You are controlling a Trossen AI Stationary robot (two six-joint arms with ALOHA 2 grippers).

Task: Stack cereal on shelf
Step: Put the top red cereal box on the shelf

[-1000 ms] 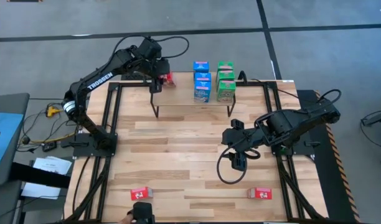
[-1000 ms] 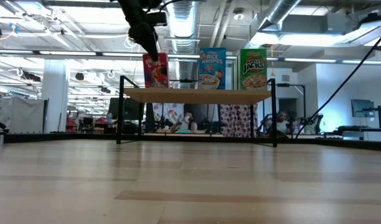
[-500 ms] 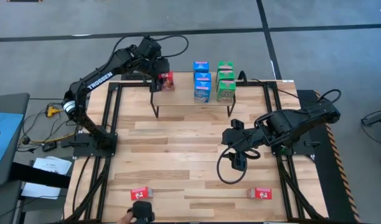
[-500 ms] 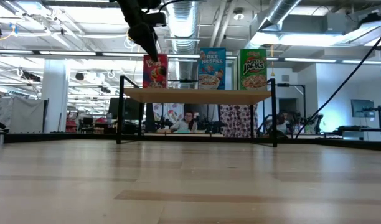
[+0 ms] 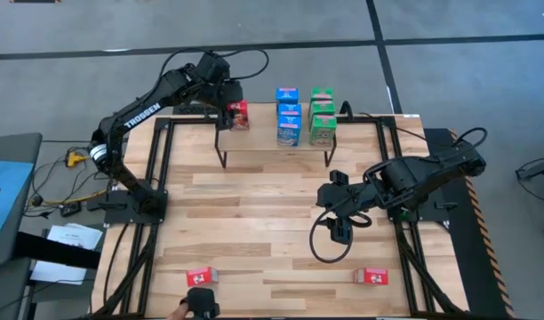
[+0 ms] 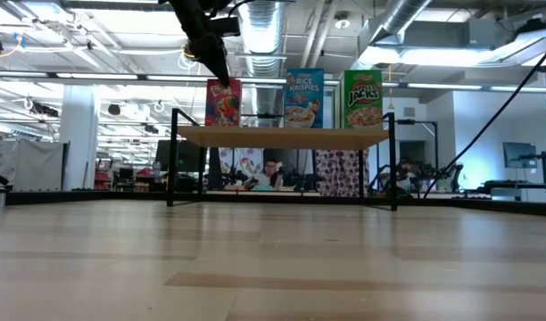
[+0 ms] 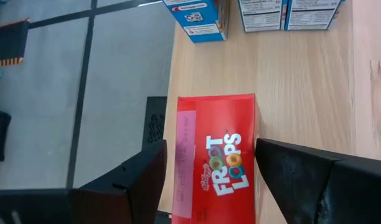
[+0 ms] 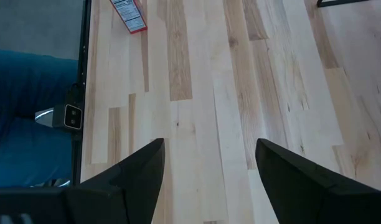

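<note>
Having let go of the red Froot Loops box (image 7: 216, 165) between its two fingers (image 7: 125, 180), the left gripper (image 5: 229, 114) sits at the upper left of the high view, over the left end of the shelf (image 5: 263, 142). In the left wrist view the box's long axis runs along the gap between the fingers, each finger flanking a long side; they have just let go and look opened. In the low view the box (image 6: 223, 102) stands upright on the shelf top (image 6: 282, 135), well left of the blue Rice Krispies box (image 6: 303, 98) and green Apple Jacks box (image 6: 363, 99). The right gripper (image 5: 340, 231) waits with spread, empty fingers mid-tabletop (image 5: 254, 231), nearer than the left to the two red boxes (image 5: 201, 276) at the bottom edge.
</note>
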